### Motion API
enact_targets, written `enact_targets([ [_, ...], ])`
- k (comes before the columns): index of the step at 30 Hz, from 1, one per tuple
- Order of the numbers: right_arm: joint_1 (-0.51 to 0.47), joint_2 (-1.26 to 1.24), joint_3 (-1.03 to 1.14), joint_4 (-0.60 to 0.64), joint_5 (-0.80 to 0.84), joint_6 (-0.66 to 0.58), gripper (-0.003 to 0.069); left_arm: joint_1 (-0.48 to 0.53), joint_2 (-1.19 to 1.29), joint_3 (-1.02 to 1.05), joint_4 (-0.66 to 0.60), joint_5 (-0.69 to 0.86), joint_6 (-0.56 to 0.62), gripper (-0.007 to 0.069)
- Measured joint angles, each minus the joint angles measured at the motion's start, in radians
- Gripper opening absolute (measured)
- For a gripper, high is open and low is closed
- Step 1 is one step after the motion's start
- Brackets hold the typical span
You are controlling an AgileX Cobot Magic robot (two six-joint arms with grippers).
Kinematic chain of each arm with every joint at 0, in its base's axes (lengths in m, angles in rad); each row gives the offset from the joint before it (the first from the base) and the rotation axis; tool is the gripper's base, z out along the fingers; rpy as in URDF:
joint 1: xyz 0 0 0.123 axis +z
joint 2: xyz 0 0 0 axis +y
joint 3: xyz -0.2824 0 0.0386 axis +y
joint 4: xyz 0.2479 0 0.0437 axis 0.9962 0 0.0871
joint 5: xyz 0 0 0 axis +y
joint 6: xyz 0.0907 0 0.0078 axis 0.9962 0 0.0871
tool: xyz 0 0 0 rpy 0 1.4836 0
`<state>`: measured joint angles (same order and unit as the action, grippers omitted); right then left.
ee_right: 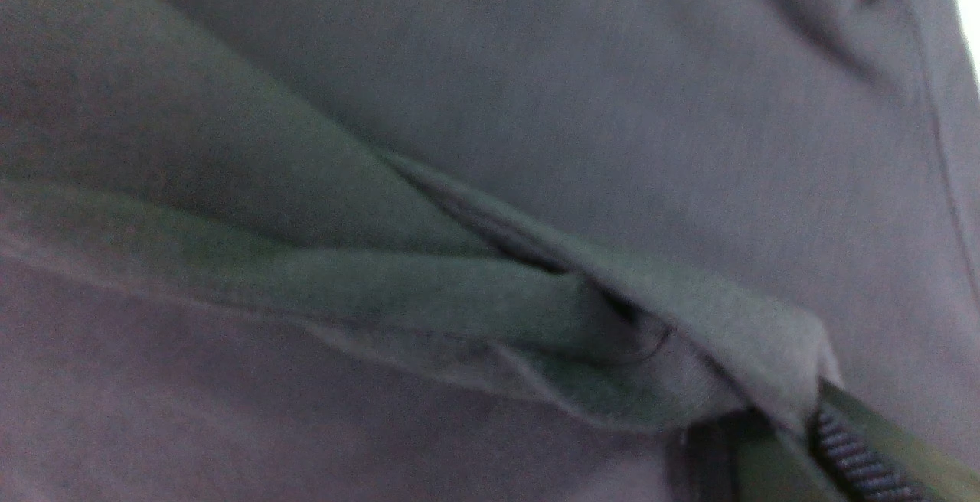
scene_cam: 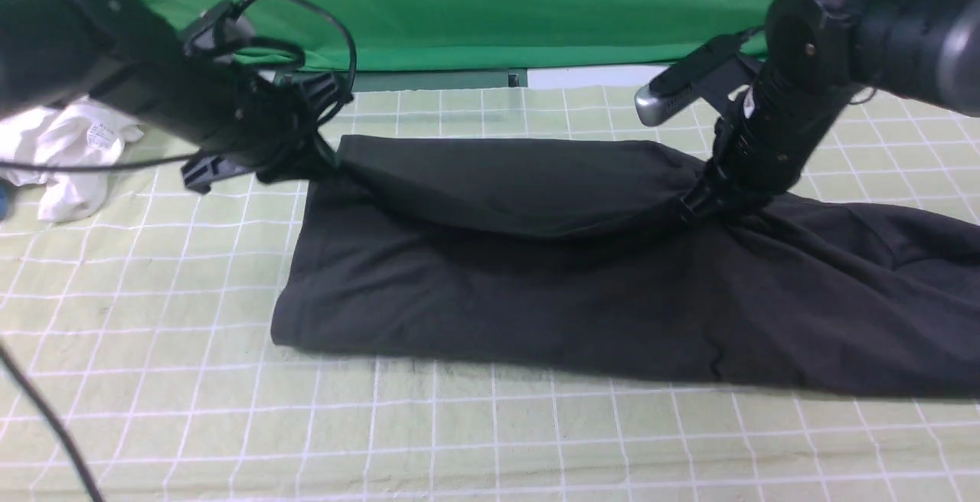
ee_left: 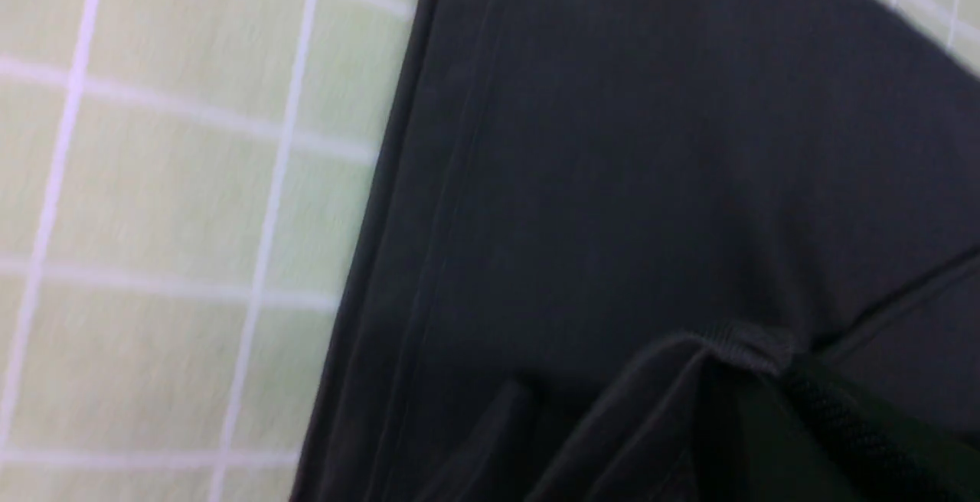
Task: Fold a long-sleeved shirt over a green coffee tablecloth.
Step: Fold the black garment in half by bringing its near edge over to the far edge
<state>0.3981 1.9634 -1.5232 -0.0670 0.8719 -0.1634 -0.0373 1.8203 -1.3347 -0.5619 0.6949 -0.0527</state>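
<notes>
Long-sleeved shirt (scene_cam: 536, 295) lies spread on the green coffee tablecloth (scene_cam: 153, 349), one edge lifted off the lower layer and strung in a shallow sag between the two pincers. Left pincer (scene_cam: 325, 164) is clamped on one raised corner. The right pincer (scene_cam: 700, 207) is closed on a bunched hem at the other end, where its wrist view shows cloth gathered against a ribbed finger (ee_right: 857, 460). The step in hand looks like a lengthwise fold, with the held edge to be carried over the cloth lying below the pincers. That next move probably calls for both arms to travel together at one height with the span taut, then lay the edge along the far side before letting go. Beyond the right pincer the shirt runs out of frame, so sleeves, cuffs and logo cannot be seen. Black jaws are hard to tell from black cloth, and both wrist views are blurred
</notes>
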Motion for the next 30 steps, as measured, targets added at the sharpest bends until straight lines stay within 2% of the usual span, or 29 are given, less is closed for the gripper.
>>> enact_targets([
  [6,-0.013,0.071,-0.104,-0.003,-0.008,-0.002,0.0033,0.0,0.094,-0.093,-0.005,-0.005,-0.035,0.002],
  [13,-0.048,0.117,-0.222,-0.003,-0.041,-0.002,0.0038,0.01,0.166,-0.109,-0.012,-0.105,-0.056,0.002],
  [18,-0.052,0.171,-0.231,-0.003,-0.126,-0.002,0.0059,0.023,0.21,-0.11,-0.024,-0.201,-0.068,0.002],
  [26,-0.053,0.249,-0.231,-0.029,-0.278,-0.002,0.0204,0.026,0.276,-0.11,-0.079,-0.324,-0.069,0.0034],
  [27,-0.053,0.259,-0.231,-0.043,-0.302,-0.002,0.0246,0.026,0.282,-0.11,-0.083,-0.346,-0.069,0.005],
  [29,-0.053,0.266,-0.231,-0.069,-0.324,-0.002,0.0278,0.026,0.285,-0.11,-0.087,-0.376,-0.069,0.0072],
  [30,-0.053,0.268,-0.231,-0.106,-0.349,-0.002,0.0308,0.026,0.287,-0.118,-0.088,-0.396,-0.069,0.0111],
])
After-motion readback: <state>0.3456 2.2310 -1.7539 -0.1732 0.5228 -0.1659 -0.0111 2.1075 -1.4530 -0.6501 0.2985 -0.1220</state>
